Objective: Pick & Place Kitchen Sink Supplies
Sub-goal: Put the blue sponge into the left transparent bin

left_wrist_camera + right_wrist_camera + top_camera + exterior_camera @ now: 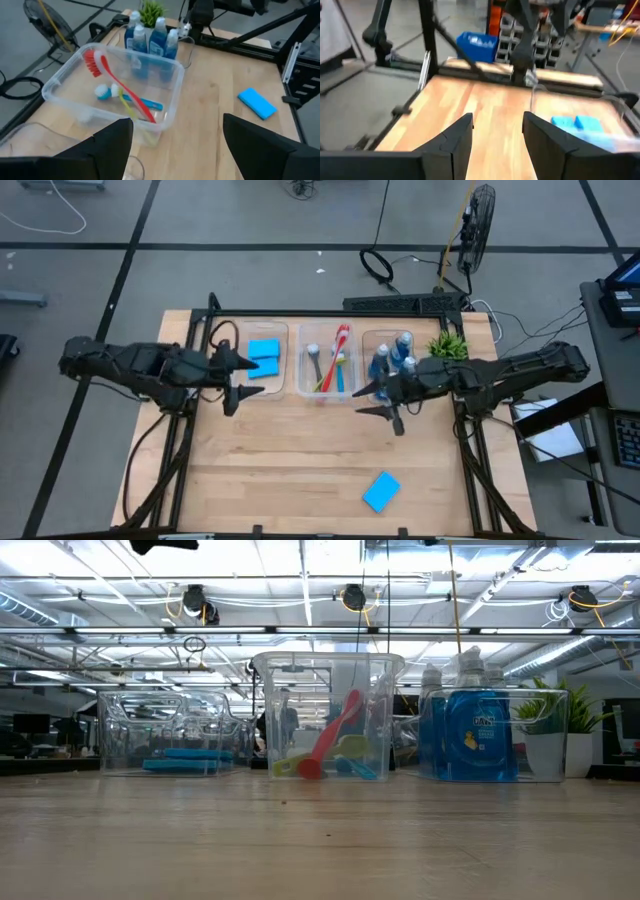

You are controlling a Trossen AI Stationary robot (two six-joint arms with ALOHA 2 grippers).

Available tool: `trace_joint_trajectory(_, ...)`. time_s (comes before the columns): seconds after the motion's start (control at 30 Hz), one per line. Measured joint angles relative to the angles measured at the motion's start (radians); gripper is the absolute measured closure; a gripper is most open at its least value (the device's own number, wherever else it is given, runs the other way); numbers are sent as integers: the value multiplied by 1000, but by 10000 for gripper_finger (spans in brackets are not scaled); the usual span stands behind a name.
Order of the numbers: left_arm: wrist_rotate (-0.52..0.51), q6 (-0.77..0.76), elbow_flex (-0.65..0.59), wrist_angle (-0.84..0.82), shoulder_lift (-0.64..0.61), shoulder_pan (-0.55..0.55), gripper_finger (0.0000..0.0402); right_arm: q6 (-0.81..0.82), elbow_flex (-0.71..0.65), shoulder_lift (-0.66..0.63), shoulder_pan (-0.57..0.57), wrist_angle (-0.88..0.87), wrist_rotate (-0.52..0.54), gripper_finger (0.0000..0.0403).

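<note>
1. One blue sponge (381, 491) lay alone on the near right part of the desk (300, 450), well apart from the bins; the left wrist view also caught it (256, 103), while the low view did not.
2. The other sponges (264, 356) sat in the left bin (250, 330); the low view showed them as a flat blue layer (188, 760) behind clear plastic.
3. The brushes lay in the middle bin (327, 390). The red brush (120, 82) leaned across it, and the left wrist view made out a blue handle (150, 104) and a yellow-green one (127, 107) beneath.
4. The blue bottles (393, 356) stood in the right bin (372, 338), beside the potted plant (449, 345) at the far right.
5. The left hand (232, 383) hovered just near of the left bin, fingers spread wide and empty.
6. The right hand (385, 402) hovered just near of the right bin, fingers parted, gripping nothing.
</note>
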Motion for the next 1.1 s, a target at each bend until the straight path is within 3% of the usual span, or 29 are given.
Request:
trace_joint_trajectory(0.2, -111, -42, -136, 152, -73, -118, 99, -3, 0, -81, 45, -162, 0, 243)
trace_joint_trajectory(0.43, -114, -48, -320, 273, -210, -177, 85, 0, 0, -98, 124, -306, 0, 243)
trace_joint_trajectory(0.7, -113, -89, -479, 313, -387, -181, 80, 87, 0, -46, 197, -476, -6, 243)
trace_joint_trajectory(1.1, -115, -85, -620, 344, -612, -181, 93, 134, 0, 124, 286, -539, -166, 243)
